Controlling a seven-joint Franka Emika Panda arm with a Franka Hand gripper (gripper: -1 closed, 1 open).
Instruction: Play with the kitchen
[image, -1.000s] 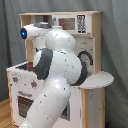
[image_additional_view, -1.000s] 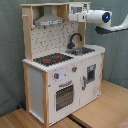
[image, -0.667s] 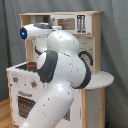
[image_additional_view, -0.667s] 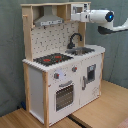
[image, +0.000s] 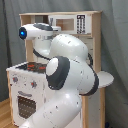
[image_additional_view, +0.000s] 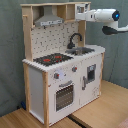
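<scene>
Toy kitchen standing on a wooden desk, seen in both exterior views; the hand is raised to the top shelf at the second exterior view's upper right, its tip hidden against the shelf's woodwork, so whether it is clenched or released cannot be told; below the hand lie the black tap and grey sink; further down, toward the second exterior view's left, the red-ringed hob; the oven door lowest; the hood level with the hand; in the first exterior view the white arm covers most of the kitchen.
</scene>
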